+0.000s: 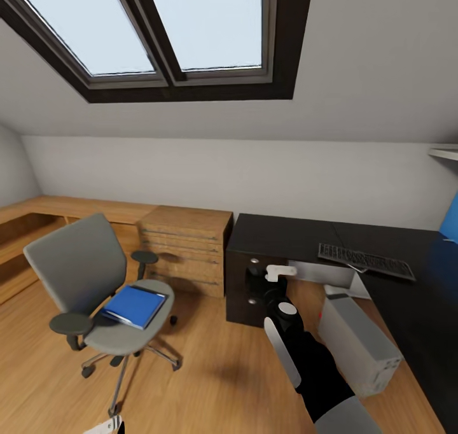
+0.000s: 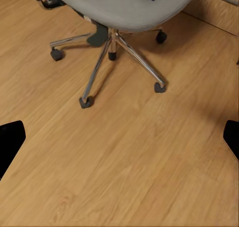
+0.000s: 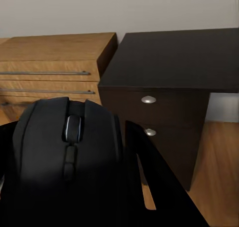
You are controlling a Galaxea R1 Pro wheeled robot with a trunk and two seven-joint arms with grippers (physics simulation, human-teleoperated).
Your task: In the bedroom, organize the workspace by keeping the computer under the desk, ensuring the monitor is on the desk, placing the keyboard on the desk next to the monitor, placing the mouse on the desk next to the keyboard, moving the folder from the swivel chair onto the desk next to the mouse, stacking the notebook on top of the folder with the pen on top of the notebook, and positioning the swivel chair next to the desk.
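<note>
My right gripper [image 1: 257, 283] is shut on the small black mouse [image 3: 69, 132], held in the air in front of the drawer end of the black desk [image 1: 286, 233]. The slim keyboard [image 1: 366, 261] lies on the desk top. Under the desk stands the silver-grey computer [image 1: 359, 342]. Left of it is the grey swivel chair [image 1: 83, 262], with the blue folder [image 1: 135, 305] flat on its seat. My left gripper [image 2: 119, 139] hangs open over the floor near the chair's chrome base [image 2: 114, 52]. The monitor, notebook and pen are out of view.
A light wooden chest of drawers [image 1: 187, 243] stands between chair and desk, with a low wooden bench [image 1: 38, 214] along the left wall. A skylight [image 1: 172, 27] sits in the sloped ceiling. Wood floor [image 1: 210, 370] lies open between chair and desk.
</note>
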